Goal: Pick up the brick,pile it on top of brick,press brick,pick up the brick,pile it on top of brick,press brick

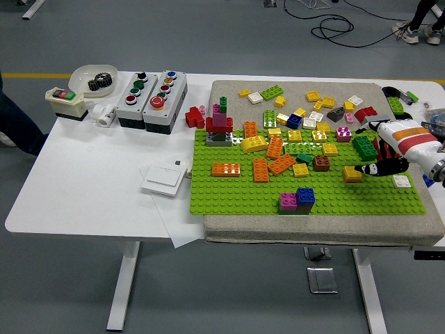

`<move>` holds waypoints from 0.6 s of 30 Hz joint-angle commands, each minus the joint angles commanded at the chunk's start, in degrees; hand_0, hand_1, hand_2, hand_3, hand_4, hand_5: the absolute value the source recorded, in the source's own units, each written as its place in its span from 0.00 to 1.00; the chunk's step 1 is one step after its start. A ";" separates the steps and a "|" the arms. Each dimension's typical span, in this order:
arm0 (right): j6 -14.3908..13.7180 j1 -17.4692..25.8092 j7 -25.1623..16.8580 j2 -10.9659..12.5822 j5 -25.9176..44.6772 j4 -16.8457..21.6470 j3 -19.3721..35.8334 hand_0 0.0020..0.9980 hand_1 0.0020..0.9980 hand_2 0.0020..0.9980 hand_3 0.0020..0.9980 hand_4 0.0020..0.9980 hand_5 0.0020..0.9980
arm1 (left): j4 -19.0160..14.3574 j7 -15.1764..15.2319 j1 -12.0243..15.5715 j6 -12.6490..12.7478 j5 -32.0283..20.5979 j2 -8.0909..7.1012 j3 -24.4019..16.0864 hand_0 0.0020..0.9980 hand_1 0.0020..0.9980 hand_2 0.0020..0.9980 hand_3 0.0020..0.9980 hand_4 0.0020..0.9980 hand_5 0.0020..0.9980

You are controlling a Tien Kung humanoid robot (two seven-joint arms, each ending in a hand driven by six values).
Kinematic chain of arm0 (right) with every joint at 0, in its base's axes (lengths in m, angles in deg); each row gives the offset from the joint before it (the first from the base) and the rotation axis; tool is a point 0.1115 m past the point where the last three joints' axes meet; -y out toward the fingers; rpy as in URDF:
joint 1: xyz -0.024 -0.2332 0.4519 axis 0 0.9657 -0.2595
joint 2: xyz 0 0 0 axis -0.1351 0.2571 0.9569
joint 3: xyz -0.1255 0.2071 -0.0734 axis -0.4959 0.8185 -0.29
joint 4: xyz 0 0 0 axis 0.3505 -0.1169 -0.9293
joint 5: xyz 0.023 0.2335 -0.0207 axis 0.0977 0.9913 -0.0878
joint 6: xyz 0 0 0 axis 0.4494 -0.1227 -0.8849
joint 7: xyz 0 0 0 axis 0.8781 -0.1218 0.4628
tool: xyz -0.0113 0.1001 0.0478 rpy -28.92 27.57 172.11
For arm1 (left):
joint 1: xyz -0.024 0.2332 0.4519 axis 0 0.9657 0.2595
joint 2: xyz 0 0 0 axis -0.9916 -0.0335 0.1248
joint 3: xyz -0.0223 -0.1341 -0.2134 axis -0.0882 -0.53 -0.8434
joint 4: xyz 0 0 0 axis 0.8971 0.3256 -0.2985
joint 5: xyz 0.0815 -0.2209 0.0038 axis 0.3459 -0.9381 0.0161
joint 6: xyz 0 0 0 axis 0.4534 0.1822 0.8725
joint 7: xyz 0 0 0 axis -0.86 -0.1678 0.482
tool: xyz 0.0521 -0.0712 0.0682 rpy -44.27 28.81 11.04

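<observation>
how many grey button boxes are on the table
2: side by side at the table's far left, left of the green baseplate. One has smaller buttons, the other includes a big red button.

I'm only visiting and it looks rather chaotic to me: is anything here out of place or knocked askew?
Mostly it is just loose bricks scattered over the green baseplate. Two things stand out: the baseplate's mat hangs over the table's near edge, and a sheet of paper beside it pokes out past that edge too. The robot hand holds a yellow brick.
</observation>
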 joint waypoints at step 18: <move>7.85 -3.80 -0.52 -2.71 -3.58 -5.59 -3.29 0.00 0.00 0.01 0.65 1.00 0.26 | 0.03 0.09 0.22 0.11 -0.40 -0.03 0.21 0.70 0.73 0.75 0.60 0.70 0.67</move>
